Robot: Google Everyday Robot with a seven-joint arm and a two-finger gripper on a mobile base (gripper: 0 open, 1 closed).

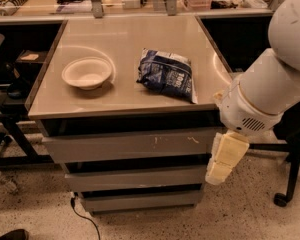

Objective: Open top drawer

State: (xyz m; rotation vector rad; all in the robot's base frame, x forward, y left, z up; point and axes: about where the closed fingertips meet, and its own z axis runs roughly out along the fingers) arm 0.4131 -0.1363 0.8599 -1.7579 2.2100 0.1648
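Note:
The top drawer is a wide grey handleless front with small pale scratch marks, just under the tabletop, and it looks closed. Two shorter grey drawer fronts sit below it. My gripper hangs at the cabinet's right front corner, level with the top and middle drawers, its pale yellowish fingers pointing down. The white arm rises from it to the upper right.
A white bowl and a dark blue bag lie on the beige tabletop. A black office chair base stands at the right. A cable runs on the speckled floor below the cabinet. Dark furniture stands at the left.

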